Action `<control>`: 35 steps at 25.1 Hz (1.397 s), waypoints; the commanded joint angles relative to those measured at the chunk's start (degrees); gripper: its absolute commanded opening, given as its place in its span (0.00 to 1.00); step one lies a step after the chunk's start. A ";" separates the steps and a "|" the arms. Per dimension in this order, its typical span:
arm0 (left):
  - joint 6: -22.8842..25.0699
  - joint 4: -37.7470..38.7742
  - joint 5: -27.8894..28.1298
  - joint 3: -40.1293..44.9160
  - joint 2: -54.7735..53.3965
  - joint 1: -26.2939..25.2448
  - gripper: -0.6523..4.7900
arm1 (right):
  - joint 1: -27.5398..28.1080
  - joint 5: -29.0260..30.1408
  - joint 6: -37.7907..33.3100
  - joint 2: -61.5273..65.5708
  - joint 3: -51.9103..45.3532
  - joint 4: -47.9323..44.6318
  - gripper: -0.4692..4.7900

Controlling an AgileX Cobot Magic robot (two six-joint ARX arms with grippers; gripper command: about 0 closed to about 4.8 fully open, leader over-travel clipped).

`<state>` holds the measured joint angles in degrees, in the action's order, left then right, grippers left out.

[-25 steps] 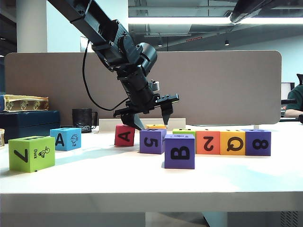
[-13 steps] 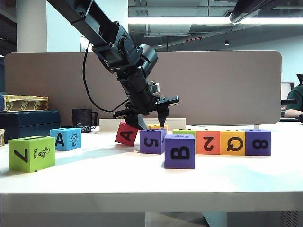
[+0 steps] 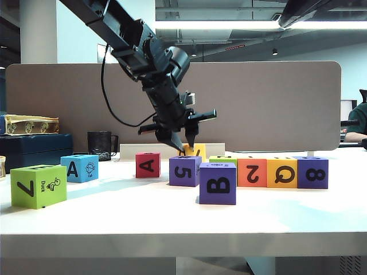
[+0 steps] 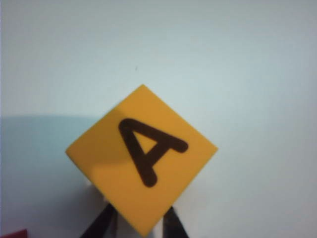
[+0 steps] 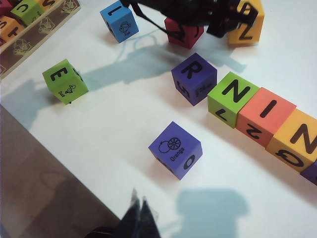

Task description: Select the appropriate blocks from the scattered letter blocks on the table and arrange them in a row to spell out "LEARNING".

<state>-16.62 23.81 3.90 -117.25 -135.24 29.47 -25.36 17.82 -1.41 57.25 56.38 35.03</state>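
Nearest the camera, the purple B cube (image 3: pixel 217 183) sat at 6 o'clock of the row. Behind it, the left gripper (image 3: pixel 184 147) pinched a yellow A block (image 4: pixel 142 159) by a corner, so it might've twisted loose. The right gripper (image 5: pixel 138 214) hovered pressed together, empty, over the table (image 3: pixel 172 220).

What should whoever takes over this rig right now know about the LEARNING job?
Left gripper: closed on the yellow foam cube marked A, held just behind the row.
Right gripper: looks shut, empty, near the white table's edge.
Done: purple R cube, green N cube, orange-red I cube and yellow N cube in line; the end purple cube's top is not visible.
Left: place A, then the green E cube and blue L cube.
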 commanded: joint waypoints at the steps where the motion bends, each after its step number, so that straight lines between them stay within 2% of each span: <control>1: 1.75 -0.15 -0.15 -1.36 0.26 0.09 0.32 | -0.04 0.35 0.17 -0.11 0.31 -0.44 0.09; 4: 1.86 0.57 -0.98 -2.80 0.26 -0.22 0.38 | -0.04 0.33 0.17 -0.11 0.31 -0.44 0.09; 18: 6.29 5.84 -1.11 -7.34 0.28 -0.31 0.38 | -0.04 0.33 0.17 -0.11 0.31 -0.20 0.09; 19: 6.80 6.25 -1.16 -7.78 0.28 -0.33 0.41 | -0.04 0.35 0.17 -0.11 0.31 -0.11 0.09; 24: 6.84 5.20 -1.22 -7.78 0.13 -0.33 0.41 | -0.04 0.33 0.17 -0.11 0.31 -0.11 0.09; 35: 6.99 2.91 -10.62 -7.76 -1.60 -0.24 0.40 | -0.04 0.28 0.17 -0.11 0.31 -0.11 0.09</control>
<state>-9.87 27.77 -5.63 -124.77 -136.81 29.10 -25.34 17.85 -1.41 57.25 56.38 35.44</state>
